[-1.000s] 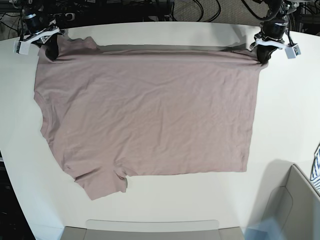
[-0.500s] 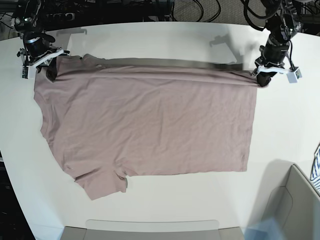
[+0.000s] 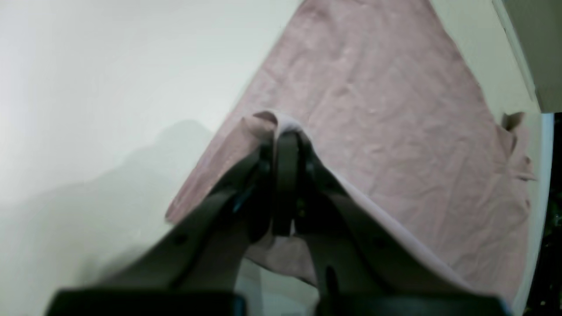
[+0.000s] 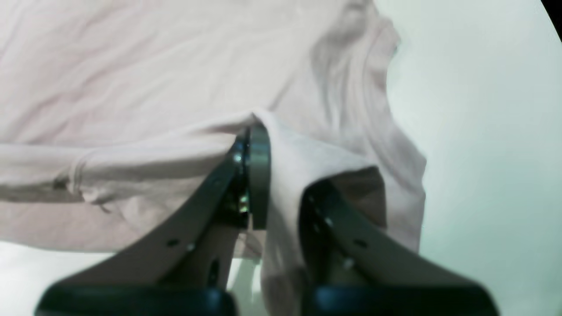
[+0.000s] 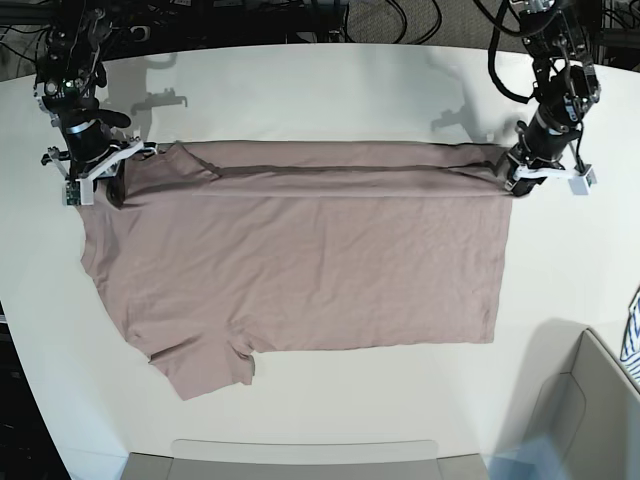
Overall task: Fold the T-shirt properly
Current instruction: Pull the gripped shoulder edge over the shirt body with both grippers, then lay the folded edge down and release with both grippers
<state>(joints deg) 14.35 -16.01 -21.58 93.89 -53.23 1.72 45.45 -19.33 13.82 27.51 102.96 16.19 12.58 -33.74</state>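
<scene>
- Both grippers have carried the far edge of the T-shirt [image 5: 300, 260] toward the near side of the table [image 5: 300, 90] since the earlier frames — the lifted strip now lies folded over the body as a long, narrow band, with more bare tabletop showing behind it.
- Left gripper [image 3: 285, 140] is clamped on the hem-side corner; its jaws meet on a small peak of cloth, so the edge is pulled taut rather than dragged.
- Right gripper [image 4: 254, 131] is pinched on the shoulder-side corner, near the sleeve, with cloth draped over one finger.
- Holding the two far corners at once keeps the fold line straight across the width, which I judge to be the point of this grip — a lengthwise fold in progress.
- Pink cloth is thin, soft cotton, finely wrinkled all over, and is stretched nearly straight between the two grips.
- Nearer sleeve [image 5: 205, 368] lies flat and sticks out at the near-left corner, not yet folded in.
- Smooth, matte white tabletop lets the cloth slide.
</scene>
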